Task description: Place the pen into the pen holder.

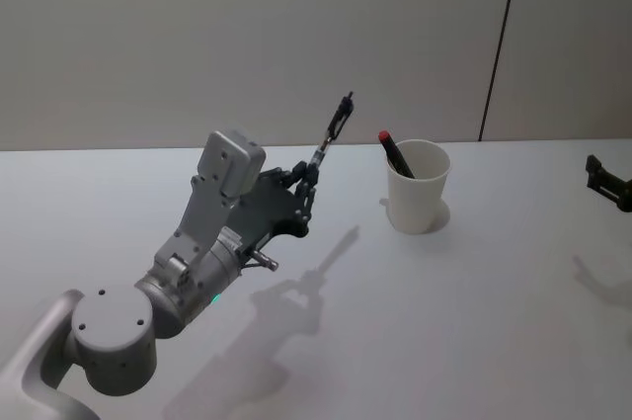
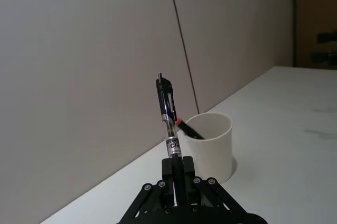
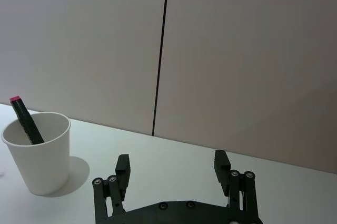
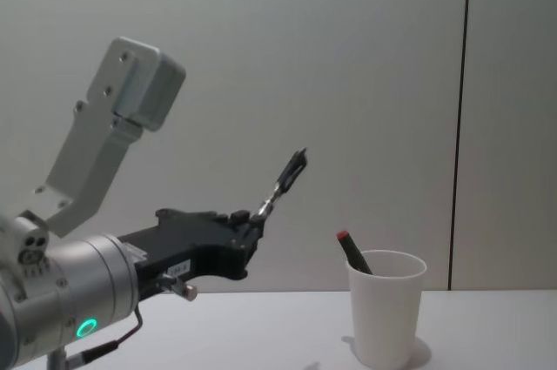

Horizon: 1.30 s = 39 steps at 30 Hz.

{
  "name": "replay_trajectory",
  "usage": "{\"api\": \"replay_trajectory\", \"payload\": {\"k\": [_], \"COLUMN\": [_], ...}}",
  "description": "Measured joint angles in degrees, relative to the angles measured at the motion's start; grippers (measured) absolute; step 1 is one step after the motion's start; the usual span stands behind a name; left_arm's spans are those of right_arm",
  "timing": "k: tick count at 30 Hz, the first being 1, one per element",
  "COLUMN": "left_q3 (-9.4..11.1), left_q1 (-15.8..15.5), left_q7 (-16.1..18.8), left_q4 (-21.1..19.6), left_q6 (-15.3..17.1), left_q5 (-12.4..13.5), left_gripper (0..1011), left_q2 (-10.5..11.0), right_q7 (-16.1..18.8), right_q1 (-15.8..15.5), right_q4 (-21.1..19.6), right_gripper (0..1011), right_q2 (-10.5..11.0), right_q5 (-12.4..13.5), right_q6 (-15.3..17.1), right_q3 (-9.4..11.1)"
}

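We see the left gripper (image 4: 253, 221) raised above the counter (image 1: 474, 321), its jaws clamped on the lower end of the pen (image 4: 284, 180), a clear-barrelled click pen with a black clip (button end tilted up toward the wall). The pen is in the air, to the left of the pen holder (image 1: 417, 191) and apart from it. That white paper cup stands upright on the counter, with a dark, red-capped marker (image 1: 396, 154) leaning inside it. The right gripper (image 3: 172, 163) is far off to the right, jaws spread wide and empty.
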Motion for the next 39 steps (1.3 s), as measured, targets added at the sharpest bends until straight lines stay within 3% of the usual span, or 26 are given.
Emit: {"api": "replay_trajectory", "payload": {"k": [8, 17, 28, 39], "left_q3": [-0.2, -0.2, 0.5, 1.6], "left_q1": [-1.0, -2.2, -4.7, -7.3], "left_q7": [-7.4, -14.8, -23.1, -28.7], "left_q4": [1.9, 4.3, 7.8, 11.8], "left_q6": [-5.7, -9.6, -12.2, -13.3], "left_q5": [-2.2, -4.4, -6.2, -6.8], "left_gripper": [126, 126, 126, 126], "left_q2": [0.1, -0.3, -1.7, -3.7], "right_q7": [0.0, 0.0, 0.0, 0.0], "right_q1": [0.0, 0.0, 0.0, 0.0], "right_q4": [0.0, 0.0, 0.0, 0.0], "right_gripper": [1002, 1002, 1002, 1002], "right_q2": [0.0, 0.0, 0.0, 0.0], "right_q5": [0.0, 0.0, 0.0, 0.0], "right_q6": [0.0, 0.0, 0.0, 0.0], "right_q3": [0.0, 0.0, 0.0, 0.0]}}
